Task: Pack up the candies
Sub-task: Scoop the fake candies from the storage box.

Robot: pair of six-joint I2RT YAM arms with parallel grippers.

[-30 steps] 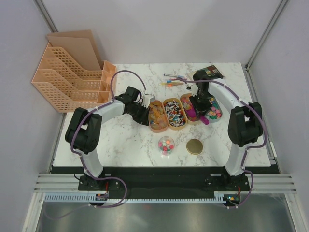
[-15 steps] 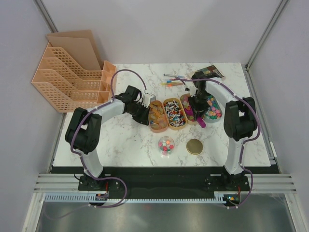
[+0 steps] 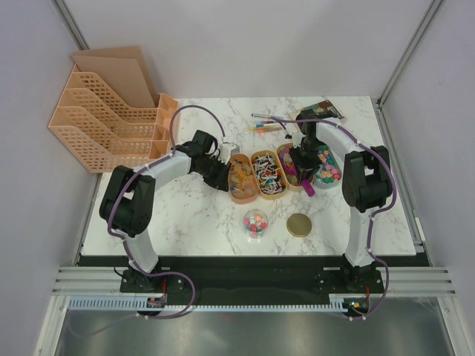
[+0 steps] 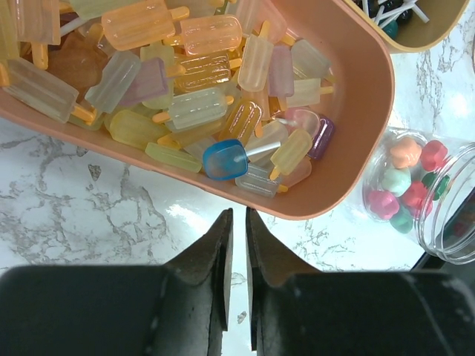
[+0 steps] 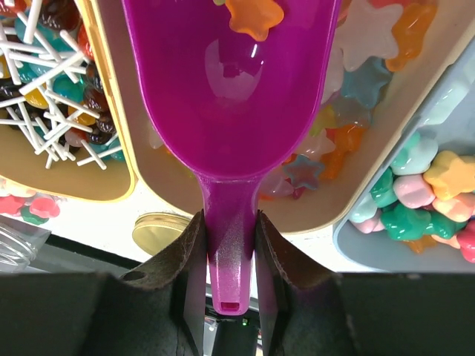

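Four trays (image 4: 371, 96) hold the candies (image 4: 185, 111), and a few already sit in the open jar (image 3: 255, 222) in front. The right gripper (image 5: 230, 222) clamps the scoop (image 5: 230, 89) by its handle, bowl up over the third tray so its one orange star (image 5: 254, 15) cannot slide out. The left gripper (image 4: 237, 222), pinched together and empty, sits just beside the first tray, probably to steady it.
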